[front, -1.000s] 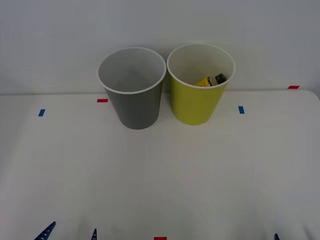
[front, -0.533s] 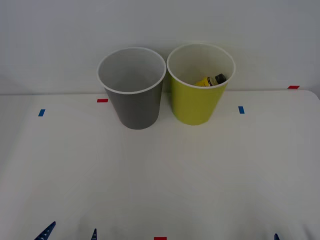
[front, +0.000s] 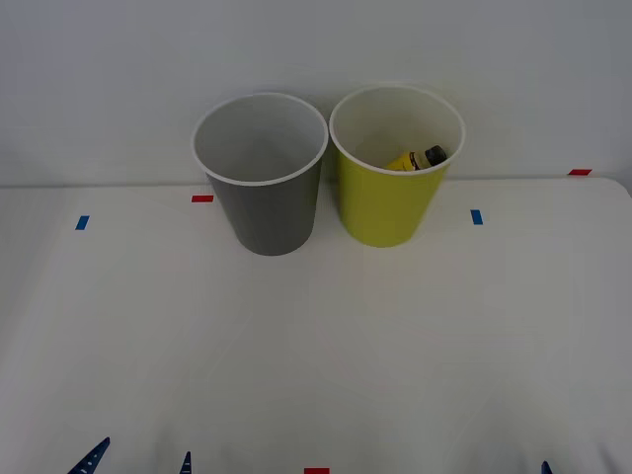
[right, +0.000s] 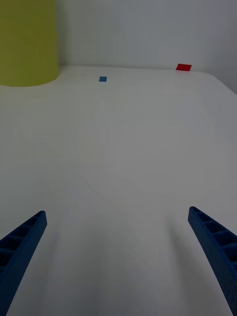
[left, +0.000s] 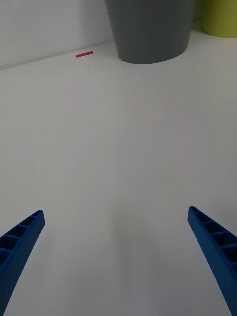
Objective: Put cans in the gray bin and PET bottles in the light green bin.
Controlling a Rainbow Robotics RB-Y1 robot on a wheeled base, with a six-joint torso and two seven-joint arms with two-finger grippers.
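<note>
Two bins stand upright at the far edge of the white table, close to the wall. The gray bin is on the robot's left and the light green bin on its right. They stand just beside each other, rims nearly touching; whether the rims actually meet cannot be told.

The PET bottle lies tilted inside the light green bin, against the inner wall on the right side. Its black cap points toward the right and its yellow label faces the camera. The inside of the gray bin that can be seen is pale and bare (the bottom is hidden below the near rim).

The left pincer hangs low over the near part of the table, well short of the bins. Its two blue ribbed fingers are spread wide apart with bare table between them. In its wrist view the base of the gray bin stands ahead, with a red tape mark on the table beside it.

The right pincer is likewise low over the near right part of the table, fingers spread wide and gripping nothing. Ahead of it are the side of the light green bin, a blue tape mark and a red tape mark near the table's far edge.
</note>
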